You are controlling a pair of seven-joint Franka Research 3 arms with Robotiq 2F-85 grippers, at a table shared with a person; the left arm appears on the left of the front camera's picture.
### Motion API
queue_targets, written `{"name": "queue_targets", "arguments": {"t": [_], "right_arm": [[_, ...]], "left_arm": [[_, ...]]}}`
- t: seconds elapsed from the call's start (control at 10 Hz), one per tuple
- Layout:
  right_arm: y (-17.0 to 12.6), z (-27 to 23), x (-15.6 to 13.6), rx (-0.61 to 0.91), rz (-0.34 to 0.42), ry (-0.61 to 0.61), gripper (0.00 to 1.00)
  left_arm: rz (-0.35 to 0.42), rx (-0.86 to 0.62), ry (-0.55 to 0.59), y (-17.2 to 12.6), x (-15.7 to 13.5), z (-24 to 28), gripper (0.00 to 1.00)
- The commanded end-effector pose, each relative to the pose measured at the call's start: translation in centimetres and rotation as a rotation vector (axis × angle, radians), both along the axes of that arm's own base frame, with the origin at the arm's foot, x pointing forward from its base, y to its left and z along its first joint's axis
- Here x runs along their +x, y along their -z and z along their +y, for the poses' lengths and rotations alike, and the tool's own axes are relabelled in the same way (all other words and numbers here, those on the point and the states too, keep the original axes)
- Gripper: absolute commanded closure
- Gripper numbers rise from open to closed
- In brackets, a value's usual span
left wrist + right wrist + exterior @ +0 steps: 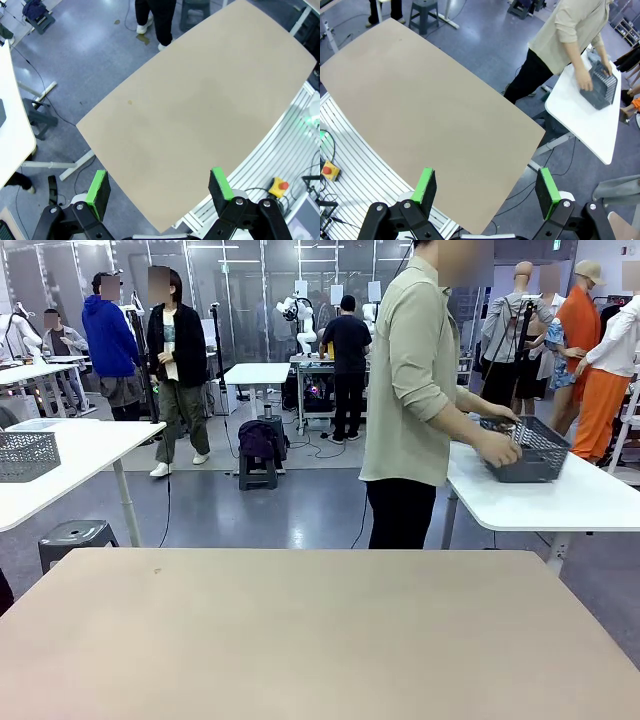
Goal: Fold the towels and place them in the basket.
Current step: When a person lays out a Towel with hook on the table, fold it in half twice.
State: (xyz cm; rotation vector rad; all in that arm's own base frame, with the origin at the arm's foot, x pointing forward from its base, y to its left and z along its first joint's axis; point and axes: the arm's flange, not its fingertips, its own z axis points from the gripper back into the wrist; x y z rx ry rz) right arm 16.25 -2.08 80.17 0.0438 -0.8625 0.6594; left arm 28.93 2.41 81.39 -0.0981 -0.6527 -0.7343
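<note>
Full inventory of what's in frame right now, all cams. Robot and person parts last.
table: one, beige, in front of the robot
side table: one, white, far right
left table: one, white, far left
basket: one, dark grey mesh, on the side table
second basket: one, grey mesh, on the left table
stool: one, grey, on the floor by the left table
stop button: one, yellow with red top, by the robot's base
person: one, beige shirt, at the side table
person's hands: two, on the basket
left fingers: two, green pads, open
right fingers: two, green pads, open
</note>
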Motion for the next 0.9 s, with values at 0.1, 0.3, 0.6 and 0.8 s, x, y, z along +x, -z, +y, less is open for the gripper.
{"name": "queue_targets", "arguments": {"t": [0.1, 0.3, 0.6, 0.8], "right_arm": [[-0.03, -0.03, 0.02, 0.005, -0.002, -0.001, 0.00], [-0.03, -0.03, 0.02, 0.005, -0.002, -0.001, 0.00], [-0.03, -0.03, 0.02, 0.005, -0.002, -0.001, 0.00], [-0.03, -0.03, 0.02, 0.005, -0.002, -0.001, 0.00]], "left_arm": [[-0.002, 0.001, 0.000, -0.01, -0.03, 0.00, 0.00], [-0.002, 0.001, 0.000, -0.01, -0.03, 0.00, 0.00], [-0.002, 0.001, 0.000, -0.01, -0.03, 0.00, 0.00], [-0.002, 0.001, 0.000, -0.01, -0.03, 0.00, 0.00]]}}
